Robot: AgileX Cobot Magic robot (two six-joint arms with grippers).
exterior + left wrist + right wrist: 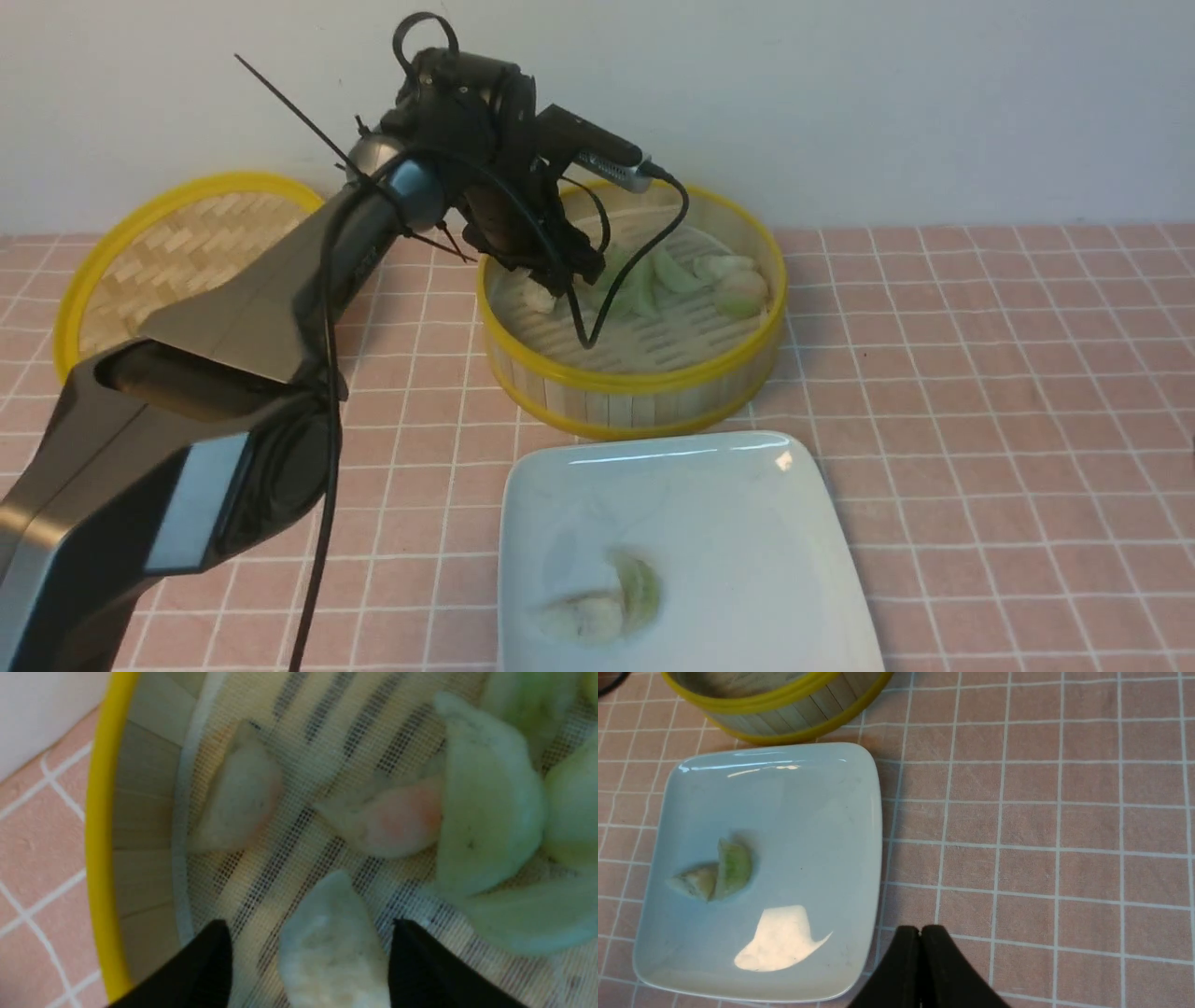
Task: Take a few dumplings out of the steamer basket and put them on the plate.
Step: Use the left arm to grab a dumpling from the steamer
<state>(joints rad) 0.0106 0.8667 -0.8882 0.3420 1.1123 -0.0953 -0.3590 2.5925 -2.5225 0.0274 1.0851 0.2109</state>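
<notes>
The steamer basket [644,387] stands at the table's middle back with several dumplings [738,280] inside. My left gripper [560,280] reaches down into its left part. In the left wrist view the gripper [310,952] is open, its fingers [205,966] on either side of a cream-white dumpling [327,947] lying on the mesh floor, with gaps on both sides. A pinkish dumpling [392,821], another white one [238,798] and green ones [486,807] lie beyond. The white plate [747,504] in front of the basket holds two dumplings [607,597]. My right gripper [920,928] is shut and empty, above the tablecloth beside the plate [822,826].
The flat woven yellow-rimmed lid [177,252] leans at the back left, partly behind my left arm. A pink checked cloth [1008,392] covers the table. The white wall runs just behind the basket.
</notes>
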